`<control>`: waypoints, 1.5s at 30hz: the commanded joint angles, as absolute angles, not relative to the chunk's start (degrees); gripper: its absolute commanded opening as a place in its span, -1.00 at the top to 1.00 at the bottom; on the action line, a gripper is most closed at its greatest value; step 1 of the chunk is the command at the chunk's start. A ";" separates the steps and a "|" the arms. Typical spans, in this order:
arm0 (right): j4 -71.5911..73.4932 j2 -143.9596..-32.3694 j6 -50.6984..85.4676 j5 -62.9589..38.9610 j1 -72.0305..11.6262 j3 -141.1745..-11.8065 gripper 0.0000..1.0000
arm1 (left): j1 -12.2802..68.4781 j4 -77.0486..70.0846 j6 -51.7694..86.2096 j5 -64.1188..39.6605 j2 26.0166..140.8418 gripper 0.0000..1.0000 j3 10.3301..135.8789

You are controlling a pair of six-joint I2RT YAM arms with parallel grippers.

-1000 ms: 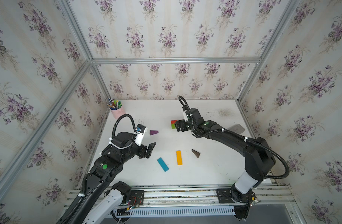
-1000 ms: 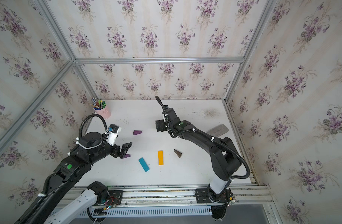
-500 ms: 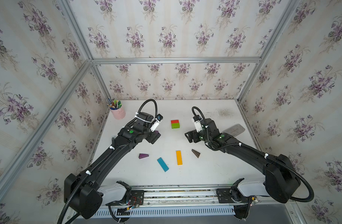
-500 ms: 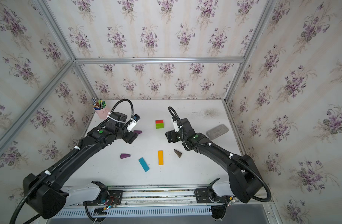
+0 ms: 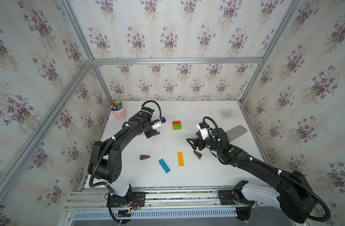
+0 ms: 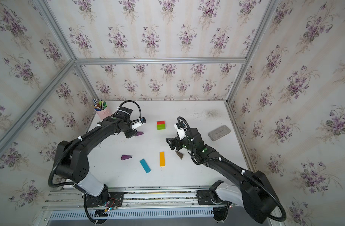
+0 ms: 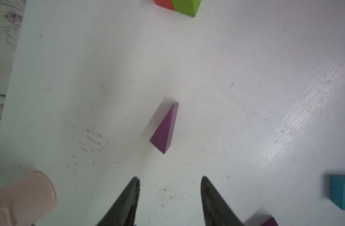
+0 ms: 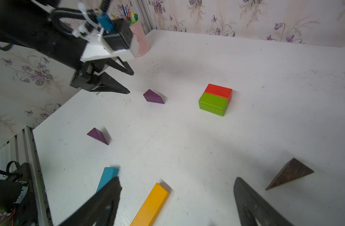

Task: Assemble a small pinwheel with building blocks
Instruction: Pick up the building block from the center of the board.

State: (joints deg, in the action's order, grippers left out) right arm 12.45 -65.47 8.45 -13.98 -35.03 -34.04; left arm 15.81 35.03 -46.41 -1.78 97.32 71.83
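Bars come first, nearest to the robot's base: the blue bar (image 5: 164,166) and the orange bar (image 5: 180,158) lie flat and apart. The near purple wedge (image 5: 144,157) is on the left arm's side and the brown wedge (image 5: 198,154) on the right arm's side. We see only one brown wedge. All four lie loose, so we judge that stem and blades are not yet built.

Over the orange bar's end hangs the right gripper (image 8: 177,177), its jaws wide apart and empty. The brown wedge lies just beside it, and we cannot tell which of the two it is meant for.

Farther back, the left gripper (image 7: 170,177) has its jaws parted with nothing between them. The far purple wedge (image 7: 164,129) lies just ahead of its tips, not touched. We think the gripper is placed so to take it as a blade.

Beyond, the red block (image 5: 176,122) and the green block (image 5: 176,127) touch side by side on the table (image 5: 207,121), probably as the hub. The pink cup (image 5: 119,114) stands in the far corner, out of the way.
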 commanded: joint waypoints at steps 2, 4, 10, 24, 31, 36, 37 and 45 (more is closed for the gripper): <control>17.51 -64.52 7.92 -16.07 -35.07 -33.57 -0.81 | 15.64 35.04 -48.50 -4.31 102.01 0.12 75.13; 17.47 -64.70 7.82 -15.96 -35.07 -33.57 -0.81 | 15.64 35.04 -48.14 -3.86 103.67 0.14 76.25; 17.23 -66.17 7.73 -15.82 -35.07 -34.18 -0.81 | 15.14 35.37 -48.59 -1.78 106.91 0.16 78.38; 16.80 -66.28 7.73 -15.54 -35.07 -34.46 -0.82 | 12.97 36.30 -48.75 -3.52 108.39 0.13 78.24; 18.08 -65.52 7.43 -18.59 -35.07 -33.80 -0.82 | 12.92 37.22 -47.99 -2.65 110.67 0.13 80.13; 18.74 -65.04 7.38 -19.02 -35.07 -33.28 -0.82 | 12.92 37.98 -48.44 -2.70 111.86 0.13 80.72; 18.72 -65.12 7.38 -19.12 -35.08 -33.28 -0.83 | 12.98 38.06 -48.43 -2.72 112.05 0.13 80.85; 18.23 -65.92 7.34 -19.24 -35.07 -33.75 -0.83 | 12.92 38.90 -48.42 -3.58 113.51 0.14 81.54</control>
